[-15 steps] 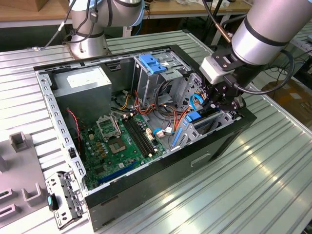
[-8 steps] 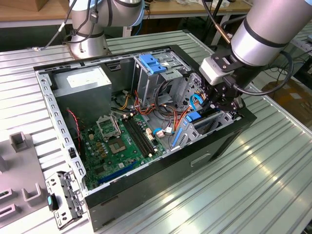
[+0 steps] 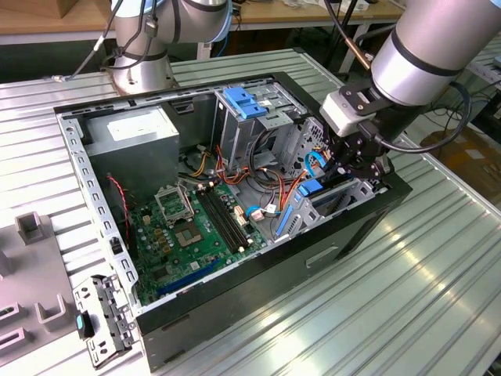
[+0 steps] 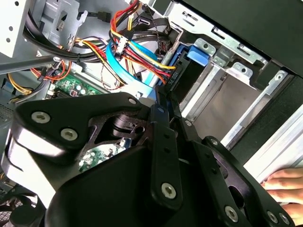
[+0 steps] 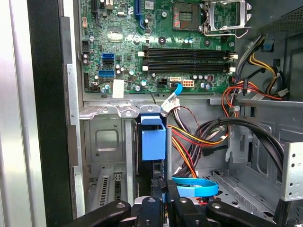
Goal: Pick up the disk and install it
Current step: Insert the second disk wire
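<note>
The disk (image 5: 154,142) stands on edge in the lower drive bay (image 3: 344,200) of the open computer case (image 3: 70,149), at the corner toward the exterior view's right. In the first wrist view its blue plastic side rail faces the camera, just beside a bundle of power cables (image 5: 189,142) and a flat blue data cable (image 5: 196,187). In the second wrist view the blue rail tab (image 4: 196,56) sits against the bay's sheet metal, so the disk appears partly seated.

The gripper (image 5: 164,198) is directly over the disk's upper edge, with its black fingers (image 5: 158,189) drawn close together around that edge (whether they actually clamp it cannot be told).

Judged risks:
- The disk could jam if it tilts against the bay guides.
- The cables lie near the insertion path and could be pinched or snagged by a finger.
- A person's hand (image 4: 284,182) rests on the table (image 3: 438,258) near the case (a collision hazard if the arm swings outward).

The motherboard (image 3: 196,227) and the grey power-supply box (image 3: 137,129) lie well apart from the gripper. No label text can be read reliably.
</note>
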Motion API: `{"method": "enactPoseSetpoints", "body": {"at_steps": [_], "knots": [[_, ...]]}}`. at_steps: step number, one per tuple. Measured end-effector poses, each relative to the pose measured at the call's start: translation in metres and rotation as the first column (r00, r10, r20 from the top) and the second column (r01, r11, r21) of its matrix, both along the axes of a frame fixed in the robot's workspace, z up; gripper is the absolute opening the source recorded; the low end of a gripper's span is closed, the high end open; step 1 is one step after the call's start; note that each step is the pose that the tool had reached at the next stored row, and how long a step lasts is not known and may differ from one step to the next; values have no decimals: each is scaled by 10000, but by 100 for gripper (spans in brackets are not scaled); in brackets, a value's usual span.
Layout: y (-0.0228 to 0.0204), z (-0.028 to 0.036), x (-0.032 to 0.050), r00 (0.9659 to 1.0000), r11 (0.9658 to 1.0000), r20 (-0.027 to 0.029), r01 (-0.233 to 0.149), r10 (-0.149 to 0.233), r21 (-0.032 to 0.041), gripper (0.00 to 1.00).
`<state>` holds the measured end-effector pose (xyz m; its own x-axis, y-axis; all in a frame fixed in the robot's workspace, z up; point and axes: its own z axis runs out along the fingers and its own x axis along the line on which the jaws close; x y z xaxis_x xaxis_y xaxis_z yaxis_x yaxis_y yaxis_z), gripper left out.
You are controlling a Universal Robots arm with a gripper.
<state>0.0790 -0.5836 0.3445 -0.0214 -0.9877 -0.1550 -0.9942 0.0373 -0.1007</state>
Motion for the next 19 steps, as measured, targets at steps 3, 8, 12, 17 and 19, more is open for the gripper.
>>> {"method": "enactPoseSetpoints", "body": {"at_steps": [3,8,12,17,19], "knots": [[-1,-23,0,10000,10000,0,0,0,1,16],[-2,-43,0,10000,10000,0,0,0,0,16],[-3,-28,0,10000,10000,1,0,0,2,17],[-3,119,0,10000,10000,1,0,0,0,24],[-2,134,0,10000,10000,3,-1,1,1,24]]}}
